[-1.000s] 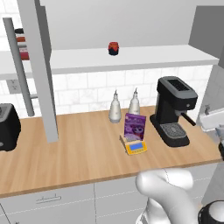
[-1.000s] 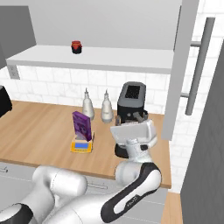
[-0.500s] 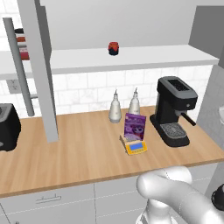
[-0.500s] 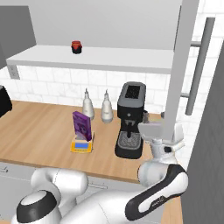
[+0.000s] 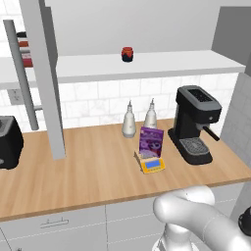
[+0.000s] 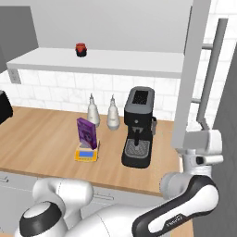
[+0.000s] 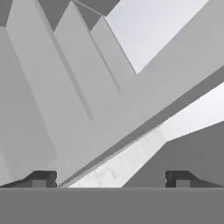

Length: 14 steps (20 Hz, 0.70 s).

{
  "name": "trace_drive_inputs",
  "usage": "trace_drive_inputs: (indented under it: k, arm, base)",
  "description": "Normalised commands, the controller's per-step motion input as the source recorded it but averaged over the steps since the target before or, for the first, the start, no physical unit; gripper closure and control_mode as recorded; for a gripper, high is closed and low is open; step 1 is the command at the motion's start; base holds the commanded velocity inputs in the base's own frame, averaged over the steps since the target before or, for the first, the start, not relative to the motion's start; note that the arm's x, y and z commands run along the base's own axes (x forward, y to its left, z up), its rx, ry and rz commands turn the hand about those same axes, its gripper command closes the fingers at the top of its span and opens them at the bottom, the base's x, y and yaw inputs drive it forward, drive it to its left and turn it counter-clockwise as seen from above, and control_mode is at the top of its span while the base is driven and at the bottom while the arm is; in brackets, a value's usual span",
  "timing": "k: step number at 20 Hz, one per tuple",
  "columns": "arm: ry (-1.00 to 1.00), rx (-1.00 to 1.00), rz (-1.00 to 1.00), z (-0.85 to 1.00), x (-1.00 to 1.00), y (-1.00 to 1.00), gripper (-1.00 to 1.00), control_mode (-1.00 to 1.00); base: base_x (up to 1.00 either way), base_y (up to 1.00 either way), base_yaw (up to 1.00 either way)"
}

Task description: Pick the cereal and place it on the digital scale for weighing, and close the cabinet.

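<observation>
**Kitchen counter, one moment: cereal on scale, pincer at cabinet door**

Two-finger pincer (image 7: 110, 178): dark fingertips (image 7: 41, 178) set wide apart, nothing between them; open. Faces pale grey slanted panels and an edge of the large light grey cabinet (image 7: 109, 109) at close range. In the right base view the white hand (image 6: 201, 143) sits just beside the edge of the open cabinet door (image 6: 190, 74), right of the counter.

Long vertical grey bar handle (image 6: 212, 74): on the door, behind the hand.

Black coffee machine (image 6: 138, 127): on the wooden counter (image 6: 37, 134), between the hand and the scale.

Small flat purple cereal box (image 5: 151, 142): stands upright on the scale, leaning slightly back; dark picture faces forward.

Small flat yellow-orange digital scale (image 5: 152, 164): on the counter, left of the coffee machine; blue display strip towards the front.

Two pale bottles (image 5: 129, 120): behind the box, at the tiled wall.

Small dark jar with red lid (image 5: 127, 54): on the white shelf (image 5: 171, 63) above.

Second open cabinet door (image 5: 44, 73): left side, with its bar handle (image 5: 22, 73).

Black appliance (image 5: 9, 147): far left of the counter.
</observation>
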Motion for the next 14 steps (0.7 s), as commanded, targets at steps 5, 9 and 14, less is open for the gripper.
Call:
trace_drive_inputs:
  k: [5, 9, 14]
  arm:
    - [0.0, 0.0, -0.19, 0.09, -0.14, -0.38, -1.0, -1.0]
    - [-0.17, 0.0, -0.14, 0.72, -0.01, -0.06, -1.0, -1.0]
    - [-0.18, 0.0, -0.03, 0.96, 0.15, -0.03, -1.0, -1.0]
  base:
    - [0.0, 0.0, 0.0]
    - [0.0, 0.0, 0.0]
    - [0.0, 0.0, 0.0]
